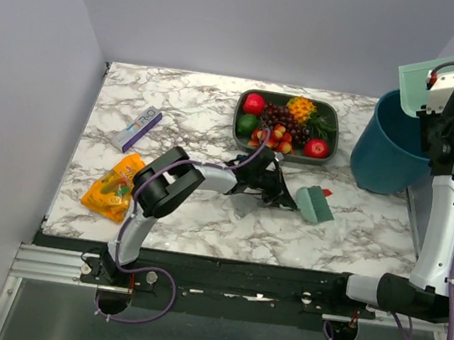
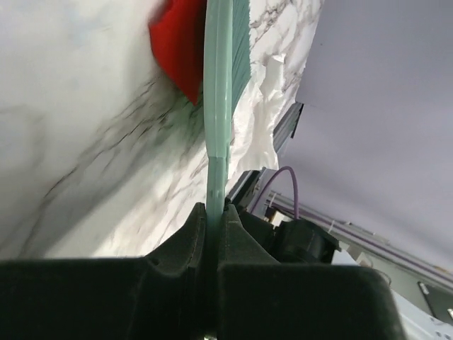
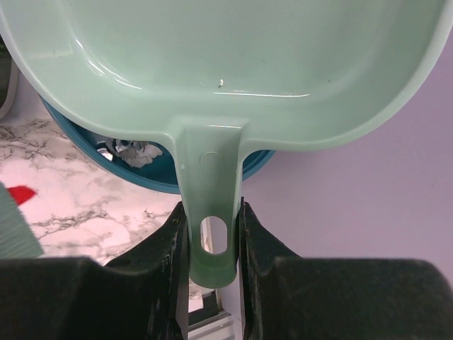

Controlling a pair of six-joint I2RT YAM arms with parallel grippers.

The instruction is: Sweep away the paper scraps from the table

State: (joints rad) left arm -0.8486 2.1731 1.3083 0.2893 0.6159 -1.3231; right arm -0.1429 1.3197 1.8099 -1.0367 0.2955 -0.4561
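Marble counter (image 1: 194, 102), dump step I reckon: right pincer (image 3: 212, 227) pinches dustpan (image 3: 226, 64), bin (image 3: 159, 176) just below it, left pincer (image 2: 214, 212) clamps brush (image 2: 218, 85), paper scrap (image 2: 180, 49) just ahead, so lower the pan beside it next.

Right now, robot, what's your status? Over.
Left gripper shut on brush; right gripper shut on dustpan over bin. White scrap by brush on table. Fruit tray behind, not blocking.
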